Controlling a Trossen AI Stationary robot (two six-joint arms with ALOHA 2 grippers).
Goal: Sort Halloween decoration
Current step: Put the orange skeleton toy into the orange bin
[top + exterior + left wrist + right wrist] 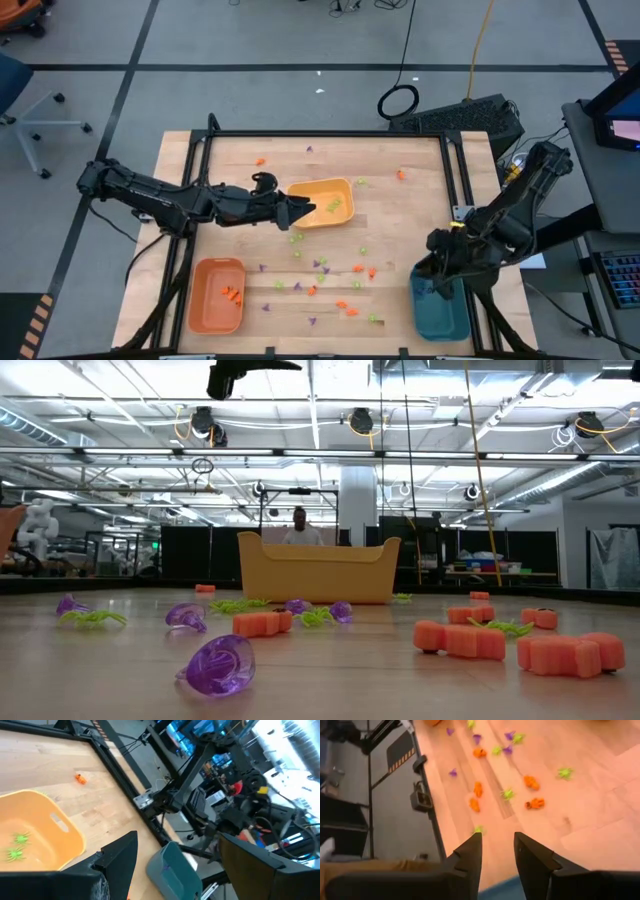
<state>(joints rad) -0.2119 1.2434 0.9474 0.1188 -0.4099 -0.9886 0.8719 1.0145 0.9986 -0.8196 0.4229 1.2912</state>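
The Halloween decoration lies as several tiny orange, light green and purple pieces (330,275) strewn over the wooden table's near middle. Some green pieces (17,845) lie in the yellow tray (322,203), and orange ones (232,294) in the orange tray (216,293). My left gripper (303,210) hangs open above the yellow tray's left end, nothing between its fingers. My right gripper (438,272) hangs above the teal tray (440,312) at the near right. It slants down, and its fingers (470,855) stand a little apart around nothing.
A black frame (330,135) borders the table at the far, left and right sides. Single pieces lie apart near the far edge: an orange one (400,174) and another (260,161). A person (300,530) shows in the room behind the yellow tray.
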